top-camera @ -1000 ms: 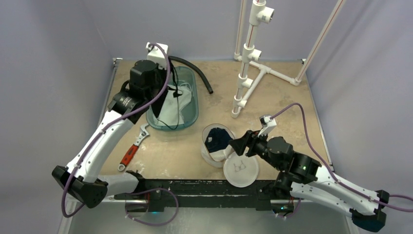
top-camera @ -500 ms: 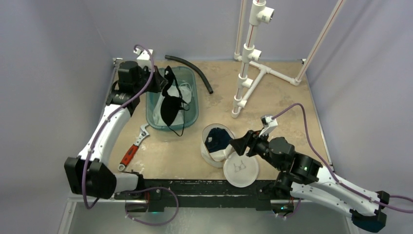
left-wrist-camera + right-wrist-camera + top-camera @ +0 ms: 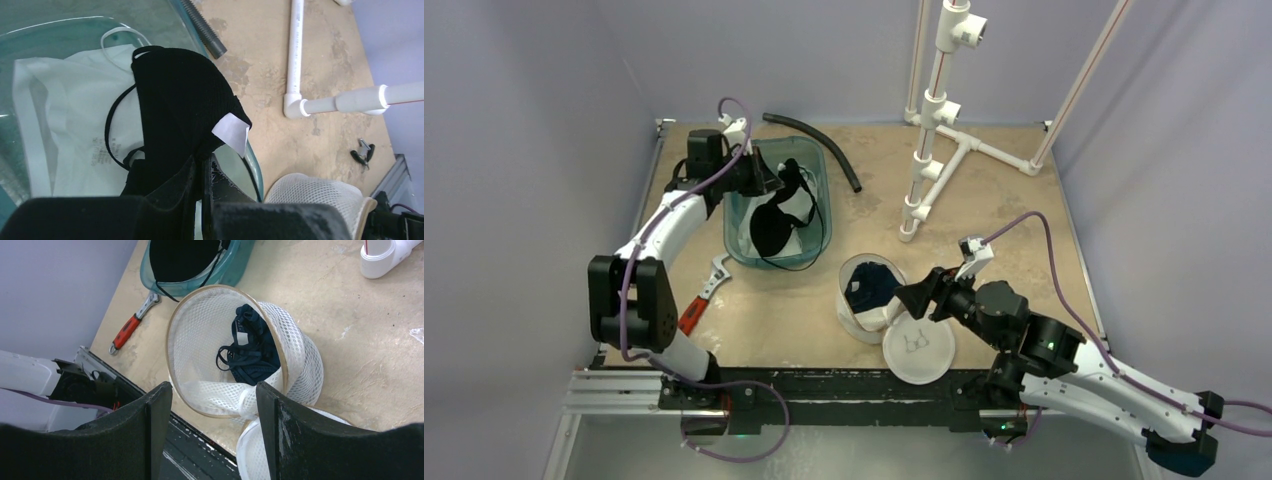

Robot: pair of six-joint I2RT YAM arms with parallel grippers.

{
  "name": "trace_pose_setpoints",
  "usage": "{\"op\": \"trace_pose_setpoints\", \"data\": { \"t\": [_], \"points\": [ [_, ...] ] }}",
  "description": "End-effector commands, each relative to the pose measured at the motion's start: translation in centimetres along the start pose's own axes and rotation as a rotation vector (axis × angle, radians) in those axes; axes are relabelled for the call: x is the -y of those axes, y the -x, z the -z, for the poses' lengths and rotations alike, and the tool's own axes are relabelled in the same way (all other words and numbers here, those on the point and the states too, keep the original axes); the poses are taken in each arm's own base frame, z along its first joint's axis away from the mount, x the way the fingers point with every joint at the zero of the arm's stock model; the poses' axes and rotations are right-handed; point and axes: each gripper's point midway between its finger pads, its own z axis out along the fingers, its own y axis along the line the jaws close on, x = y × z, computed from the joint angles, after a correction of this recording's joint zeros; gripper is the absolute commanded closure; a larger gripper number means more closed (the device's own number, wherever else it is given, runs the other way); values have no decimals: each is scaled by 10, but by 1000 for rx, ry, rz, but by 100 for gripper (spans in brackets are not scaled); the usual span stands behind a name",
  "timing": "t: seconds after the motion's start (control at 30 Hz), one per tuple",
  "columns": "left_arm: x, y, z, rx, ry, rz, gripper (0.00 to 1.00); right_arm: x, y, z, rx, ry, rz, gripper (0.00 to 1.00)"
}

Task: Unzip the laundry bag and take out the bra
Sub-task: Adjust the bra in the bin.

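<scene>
The black bra [image 3: 774, 222] hangs from my left gripper [image 3: 776, 178], which is shut on its edge beside a white tag [image 3: 231, 132]. The bra [image 3: 180, 100] drapes over a white garment [image 3: 65, 125] inside the teal tub [image 3: 824, 215]. The laundry bag [image 3: 859, 318] stands upright near the front edge, unzipped. Its round lid [image 3: 918, 350] is folded flat and a dark blue garment [image 3: 252, 352] lies inside. My right gripper [image 3: 215, 390] stands open just in front of the bag's rim [image 3: 205, 340], its fingers on either side of the mesh fold that joins the lid.
A red-handled wrench [image 3: 699, 305] lies left of the tub. A black hose [image 3: 819, 140] curves behind the tub. A white PVC pipe stand [image 3: 934, 130] rises at the back right. Purple walls close in the table.
My left arm has come down, and the bra has come down with it, now draped into the tub. The right arm has not moved.
</scene>
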Motion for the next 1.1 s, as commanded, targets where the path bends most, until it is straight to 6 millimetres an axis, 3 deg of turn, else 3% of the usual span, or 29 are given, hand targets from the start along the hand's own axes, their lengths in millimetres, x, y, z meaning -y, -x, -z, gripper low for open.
{"op": "trace_pose_setpoints", "data": {
  "t": [0.0,0.2,0.3,0.37,0.43,0.53,0.7,0.9,1.07],
  "points": [
    [48,38,32,127,-130,-68,100,-3,6,-1,18,8,6,34],
    [101,67,82,231,-232,-108,100,-3,2,-4,6,7,13,34],
    [116,69,90,238,-297,-87,100,-3,1,-5,1,5,15,34],
    [112,64,83,226,-307,-55,100,-3,2,-4,3,4,14,34],
    [99,48,67,172,-314,-9,100,-3,3,-3,7,9,10,34],
    [62,26,35,95,-271,77,100,-5,6,-1,14,13,4,34],
    [4,7,-4,-2,-113,94,100,-5,13,2,43,11,0,34],
    [-38,-4,-22,-69,45,67,100,-7,17,6,58,22,-11,34],
    [-76,-6,-17,-35,249,35,100,-7,18,7,60,23,-13,34]
  ]
}}
